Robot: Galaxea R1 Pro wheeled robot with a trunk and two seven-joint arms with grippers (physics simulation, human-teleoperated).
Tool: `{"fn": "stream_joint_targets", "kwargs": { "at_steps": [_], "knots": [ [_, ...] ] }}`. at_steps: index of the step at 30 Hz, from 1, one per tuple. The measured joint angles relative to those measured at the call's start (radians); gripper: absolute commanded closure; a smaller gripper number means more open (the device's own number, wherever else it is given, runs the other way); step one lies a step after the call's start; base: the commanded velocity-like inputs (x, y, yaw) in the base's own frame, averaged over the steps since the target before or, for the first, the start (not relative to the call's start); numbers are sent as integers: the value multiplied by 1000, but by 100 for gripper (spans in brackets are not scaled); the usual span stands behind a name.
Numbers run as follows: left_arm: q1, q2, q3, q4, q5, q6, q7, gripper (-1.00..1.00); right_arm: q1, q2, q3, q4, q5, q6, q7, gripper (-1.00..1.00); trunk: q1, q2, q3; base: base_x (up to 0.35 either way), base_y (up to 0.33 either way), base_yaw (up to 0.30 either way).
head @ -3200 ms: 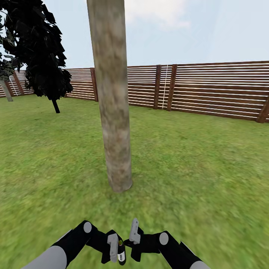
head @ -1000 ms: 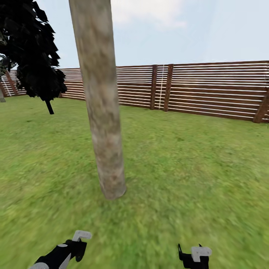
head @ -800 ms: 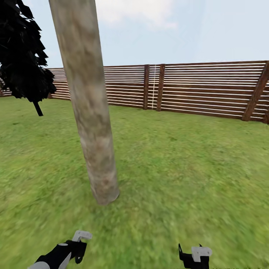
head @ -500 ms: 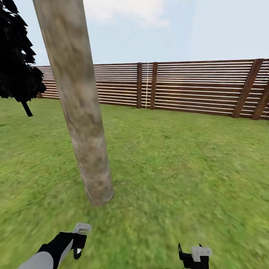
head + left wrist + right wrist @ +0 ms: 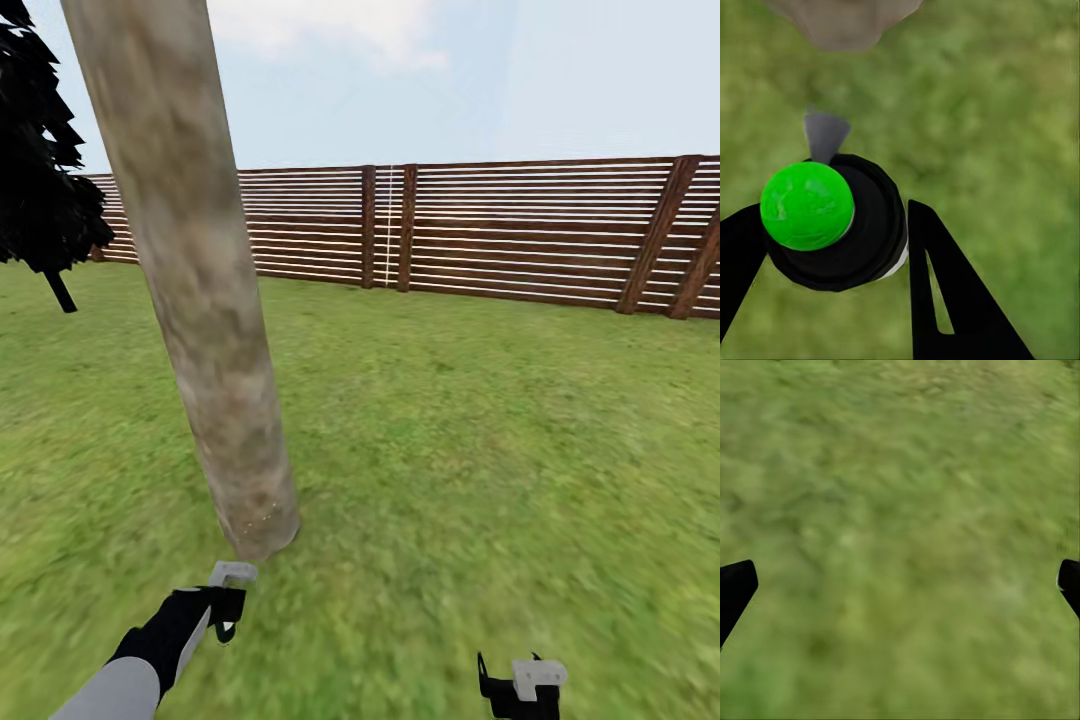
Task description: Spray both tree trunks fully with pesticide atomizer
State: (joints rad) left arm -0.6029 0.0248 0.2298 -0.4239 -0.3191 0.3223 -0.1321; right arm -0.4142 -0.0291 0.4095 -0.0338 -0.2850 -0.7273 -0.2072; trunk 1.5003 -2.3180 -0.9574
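At lower left of the head view, the left arm reaches toward the trunk (image 5: 200, 300), its gripper (image 5: 832, 247) clamped on the atomizer (image 5: 832, 221) just before the trunk's base. The right gripper (image 5: 900, 585), at the bottom right, hangs over grass (image 5: 900, 510) with fingers wide apart.

Tree trunk (image 5: 190, 270) cut off by head view's top edge, crown unseen; in left wrist view only its blurred base (image 5: 844, 21) at the edge; atomizer (image 5: 832, 221) body hidden beneath its own green cap; right gripper (image 5: 522, 685) clipped by lower edge; fingers (image 5: 735, 589) cropped at both sides; lawn (image 5: 900, 510) blurred throughout.
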Motion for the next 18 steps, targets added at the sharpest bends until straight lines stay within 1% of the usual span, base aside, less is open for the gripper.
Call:
{"fn": "stream_joint_targets", "kwargs": {
  "at_steps": [3,6,7,8,9,10,12,13,14,15,17,18],
  "knots": [
    [0,-5,-1,0,2,0,-2,100,0,0,0,0,1,0,0,-100,0,0,0,198,0,0],
    [0,-30,-3,0,2,-2,-6,100,0,0,1,0,2,0,0,-100,0,0,0,27,0,0],
    [0,-36,-5,0,1,-3,-6,100,0,0,1,0,2,0,0,-100,0,0,0,7,0,0],
    [-1,-36,-5,-1,0,-2,-6,100,0,0,1,0,3,0,0,-100,0,0,0,4,0,0],
    [-3,-32,-5,-2,-1,-1,-7,100,0,0,1,0,3,0,0,-100,0,0,0,2,0,0],
    [-6,-20,-4,-3,-4,-1,-7,100,0,0,1,0,3,0,0,-100,0,0,0,1,0,0],
    [-9,32,-2,-16,-2,0,-9,100,0,0,1,0,3,0,0,-100,0,0,0,0,0,0],
    [-7,59,-2,-21,25,0,-10,100,0,0,1,0,3,0,0,-100,0,0,0,0,0,0],
    [-4,65,-4,-22,46,-2,-10,100,0,0,1,0,3,0,0,-100,0,0,0,-62,0,0],
    [-2,66,-6,-23,52,-3,-11,100,0,0,1,0,3,0,0,-100,0,0,0,-195,0,0],
    [1,61,-12,-24,60,-8,-10,100,0,0,1,1,3,0,0,-100,0,0,0,-249,0,0],
    [1,54,-14,-24,64,-9,-12,100,0,0,1,1,3,0,0,-100,0,0,0,-119,0,0]
  ]
}}
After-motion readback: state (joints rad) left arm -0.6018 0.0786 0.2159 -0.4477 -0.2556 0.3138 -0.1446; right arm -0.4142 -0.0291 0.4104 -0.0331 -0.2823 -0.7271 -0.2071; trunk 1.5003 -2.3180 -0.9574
